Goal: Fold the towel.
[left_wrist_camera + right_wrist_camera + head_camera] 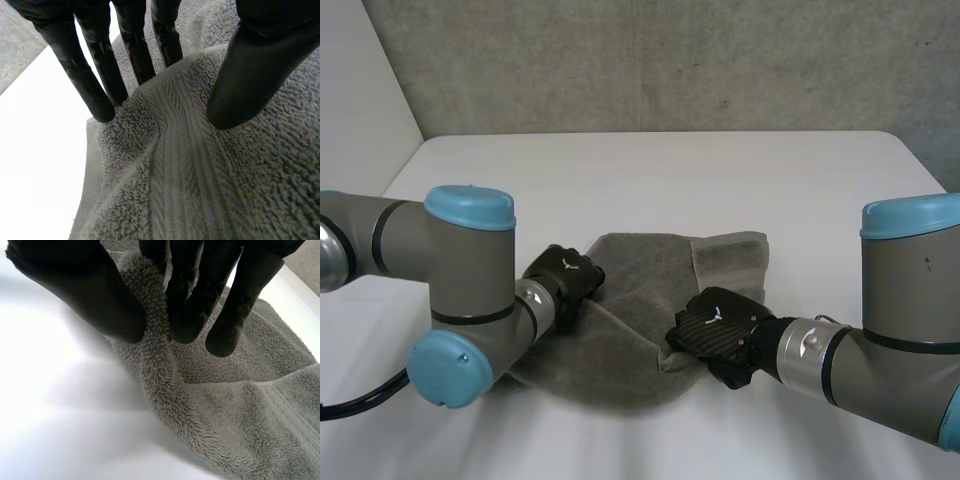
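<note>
A grey towel (pixel 640 300) lies crumpled on the near middle of the white table (pixel 650 170). My left hand (pixel 565 272) is at the towel's left edge. In the left wrist view a raised ridge of towel (pixel 190 190) stands between the straight fingers (pixel 95 85) behind it and the thumb (pixel 250 75) pressing on its front, so the ridge is pinched. My right hand (pixel 715 322) is at the towel's near right edge. There its thumb (pixel 100 295) and fingers (pixel 195 305) squeeze a rolled hem of towel (pixel 240 410) and lift it off the table.
Bare white tabletop (pixel 50 405) spreads beside the towel and toward the far edge. A grey wall (pixel 650 60) rises behind the table. Both forearms reach in low from the left and right (pixel 880 350).
</note>
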Robot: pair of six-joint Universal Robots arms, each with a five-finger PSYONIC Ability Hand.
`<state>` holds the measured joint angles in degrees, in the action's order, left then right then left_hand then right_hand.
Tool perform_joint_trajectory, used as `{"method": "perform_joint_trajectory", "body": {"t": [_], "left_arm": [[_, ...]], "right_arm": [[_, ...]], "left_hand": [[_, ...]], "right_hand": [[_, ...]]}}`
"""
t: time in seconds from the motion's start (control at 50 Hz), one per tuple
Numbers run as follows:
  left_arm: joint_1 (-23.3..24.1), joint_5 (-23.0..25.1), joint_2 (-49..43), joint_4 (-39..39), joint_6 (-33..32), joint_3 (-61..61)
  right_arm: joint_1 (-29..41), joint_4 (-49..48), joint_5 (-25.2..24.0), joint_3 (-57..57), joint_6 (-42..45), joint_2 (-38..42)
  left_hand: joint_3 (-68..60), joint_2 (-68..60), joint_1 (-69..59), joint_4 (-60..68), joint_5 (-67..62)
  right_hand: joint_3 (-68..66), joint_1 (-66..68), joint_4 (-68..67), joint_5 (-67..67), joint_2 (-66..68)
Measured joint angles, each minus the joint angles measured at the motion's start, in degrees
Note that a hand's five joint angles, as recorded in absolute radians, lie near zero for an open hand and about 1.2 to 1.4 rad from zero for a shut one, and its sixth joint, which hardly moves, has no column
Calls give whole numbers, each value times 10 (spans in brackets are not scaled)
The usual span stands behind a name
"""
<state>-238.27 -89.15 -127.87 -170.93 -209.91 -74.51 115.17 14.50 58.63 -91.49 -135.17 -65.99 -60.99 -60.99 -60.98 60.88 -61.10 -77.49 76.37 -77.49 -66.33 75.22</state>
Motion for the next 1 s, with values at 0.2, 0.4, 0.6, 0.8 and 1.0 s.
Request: {"method": "perform_joint_trajectory", "body": {"t": [0.2, 0.4, 0.6, 0.8, 1.0], "left_arm": [[-1, -1, -28, -23, -8, 6], [-5, -47, -50, -83, -16, 77], [-32, -93, 14, -278, 21, 163], [-43, -123, 102, -402, 110, 95], [-67, -116, 154, -350, 126, -105]], "right_arm": [[0, -2, 1, 5, 0, 4], [-8, -82, 41, 40, -15, 1], [-7, -396, 166, 84, -58, -17], [-1, -553, 186, 61, -96, -62], [21, -222, 81, 56, -83, -26]], "left_hand": [[-138, -143, -145, 139, -129], [-273, -245, -221, 261, -237], [-274, -257, -221, 261, -237], [-275, -260, -226, 261, -242], [-276, -260, -234, 261, -251]], "right_hand": [[0, 0, 0, 0, 0], [0, 0, 0, 0, 0], [0, 0, 0, 0, 0], [0, 0, 0, 0, 0], [0, 0, 0, 0, 0]]}}
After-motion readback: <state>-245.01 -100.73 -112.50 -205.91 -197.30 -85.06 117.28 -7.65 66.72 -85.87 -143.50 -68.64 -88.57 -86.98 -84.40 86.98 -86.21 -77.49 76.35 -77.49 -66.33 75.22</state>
